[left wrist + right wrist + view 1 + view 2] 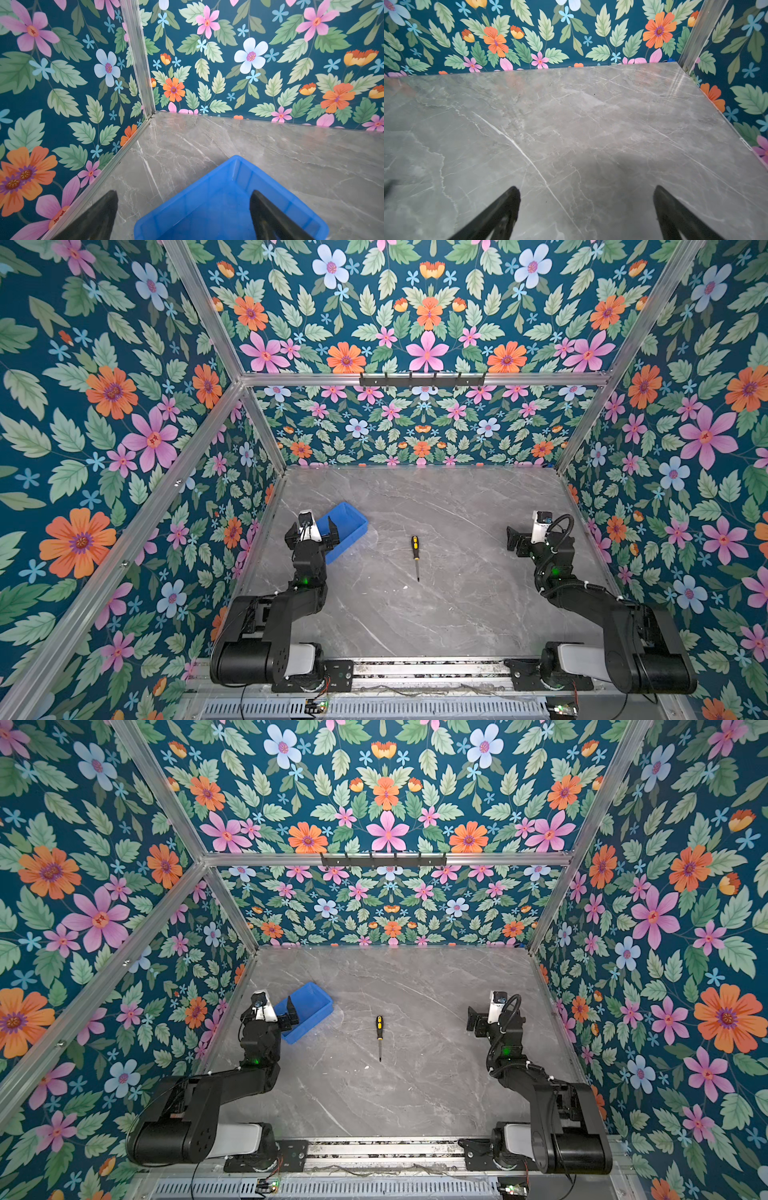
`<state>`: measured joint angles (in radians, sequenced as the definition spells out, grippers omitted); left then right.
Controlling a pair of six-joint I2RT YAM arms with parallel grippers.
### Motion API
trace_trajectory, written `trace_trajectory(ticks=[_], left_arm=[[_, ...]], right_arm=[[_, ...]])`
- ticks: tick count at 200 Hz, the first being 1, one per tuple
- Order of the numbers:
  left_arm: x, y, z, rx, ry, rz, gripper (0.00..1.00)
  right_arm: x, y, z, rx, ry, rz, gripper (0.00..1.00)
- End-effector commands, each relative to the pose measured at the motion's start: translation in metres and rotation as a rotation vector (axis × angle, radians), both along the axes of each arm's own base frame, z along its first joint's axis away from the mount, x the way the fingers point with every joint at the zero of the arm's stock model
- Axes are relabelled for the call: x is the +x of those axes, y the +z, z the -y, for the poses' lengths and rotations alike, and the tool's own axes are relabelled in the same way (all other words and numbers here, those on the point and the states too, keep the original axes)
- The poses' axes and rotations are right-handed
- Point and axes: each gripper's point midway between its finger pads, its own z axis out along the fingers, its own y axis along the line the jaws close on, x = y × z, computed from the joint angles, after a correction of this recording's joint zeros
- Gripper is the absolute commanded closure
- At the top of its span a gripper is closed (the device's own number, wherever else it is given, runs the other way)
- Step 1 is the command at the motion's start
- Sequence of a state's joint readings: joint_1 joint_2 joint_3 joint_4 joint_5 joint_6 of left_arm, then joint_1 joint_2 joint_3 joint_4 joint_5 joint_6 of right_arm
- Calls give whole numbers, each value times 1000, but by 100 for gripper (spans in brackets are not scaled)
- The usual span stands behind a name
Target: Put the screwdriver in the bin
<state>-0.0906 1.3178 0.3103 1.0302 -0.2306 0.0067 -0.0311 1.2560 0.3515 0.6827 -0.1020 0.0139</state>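
Observation:
The screwdriver [416, 556] [379, 1035], with a yellow-and-black handle and a thin shaft, lies alone in the middle of the marble table, its tip toward the front. The blue bin [349, 522] [312, 1004] [218, 199] sits at the left, turned at an angle, and nothing shows inside it. My left gripper [311, 527] [270, 1011] [184, 192] hangs open over the bin's near corner, one finger above its inside and one outside it. My right gripper [534, 536] [586, 187] is open over bare table at the right, well away from the screwdriver.
Flowered walls with aluminium posts [139, 62] close in the table on the left, back and right. A black hook rail [422, 380] runs high on the back wall. The arms' bases stand on a metal rail [428, 670] at the front edge.

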Motion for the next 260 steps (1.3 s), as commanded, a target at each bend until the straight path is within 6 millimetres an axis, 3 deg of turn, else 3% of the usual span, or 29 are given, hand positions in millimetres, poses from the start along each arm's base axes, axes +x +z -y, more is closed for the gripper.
trace_trajectory(ticks=[1,37,86,160,216,260], left_arm=[[-2,-7,7,15,-18,-87,0],[-6,7,29,34,-52,-132,0],[-21,27,90,45,-123,-184,0],[-33,22,179,-29,-221,-276,0],[-34,-12,245,-115,-296,-398,2],[-28,-47,287,-162,-291,-529,0]], right_arm=[[-8,3,-8,-18,52,-31,1],[-22,20,-17,-55,119,-19,1],[-45,38,-37,-70,213,-17,1],[-95,37,-89,-144,445,-37,1],[-128,53,-129,-148,689,-23,1],[-154,53,-159,-217,836,-56,1]])
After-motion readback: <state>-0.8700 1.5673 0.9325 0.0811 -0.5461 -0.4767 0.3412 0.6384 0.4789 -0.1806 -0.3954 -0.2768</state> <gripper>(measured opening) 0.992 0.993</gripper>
